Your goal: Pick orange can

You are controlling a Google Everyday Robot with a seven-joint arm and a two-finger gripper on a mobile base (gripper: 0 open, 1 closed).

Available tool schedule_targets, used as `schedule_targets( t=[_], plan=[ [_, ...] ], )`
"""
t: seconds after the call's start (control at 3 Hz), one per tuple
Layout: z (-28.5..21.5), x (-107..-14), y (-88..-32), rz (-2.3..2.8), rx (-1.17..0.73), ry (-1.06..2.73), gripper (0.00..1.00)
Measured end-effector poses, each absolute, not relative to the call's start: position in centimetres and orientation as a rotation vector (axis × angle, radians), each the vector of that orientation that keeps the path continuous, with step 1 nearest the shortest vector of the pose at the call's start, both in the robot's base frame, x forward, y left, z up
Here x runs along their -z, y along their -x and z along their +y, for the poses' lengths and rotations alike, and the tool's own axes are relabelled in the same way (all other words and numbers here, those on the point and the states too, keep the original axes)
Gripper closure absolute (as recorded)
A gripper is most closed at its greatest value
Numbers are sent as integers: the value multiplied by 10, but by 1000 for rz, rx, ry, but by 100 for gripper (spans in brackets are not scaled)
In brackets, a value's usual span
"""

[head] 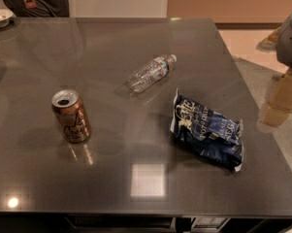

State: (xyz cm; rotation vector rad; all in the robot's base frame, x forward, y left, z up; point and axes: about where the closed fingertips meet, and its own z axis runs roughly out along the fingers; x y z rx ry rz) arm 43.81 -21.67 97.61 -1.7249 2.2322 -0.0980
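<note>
orange can (pixel 71 116) stands upright on the left part of the dark, glossy table (pixel 136 188), well apart from everything else, its silver top showing an opened mouth. the gripper (pixel 276 101) hangs as a pale blur at the right edge of the view, out past the table's right side and far from the can; whether it is spread or closed i cannot tell. nothing is held yet, so the whole reach is still ahead.

1 risk is the route. a crumpled blue snack bag (pixel 207 130) lies between the gripper and the can, and a clear plastic bottle (pixel 150 73) lies on its side just beyond it. a low sweep across could drag the bag or set the bottle rolling toward the can.

a 2nd risk is the can itself. it looks light and narrow, and the tabletop looks slick. a touch on 1 side before the other would likely slide or tip it, and with the mouth open anything left inside could spill. coming down too high on the rim could also let it slip out.
</note>
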Motion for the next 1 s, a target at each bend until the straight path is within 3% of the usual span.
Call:
schedule_targets(
  t=[0.67,1.0],
  plan=[
    [-210,-978,-440,2215,70,1735,0],
    [-180,-975,-450,2153,-19,1769,0]
  ],
)
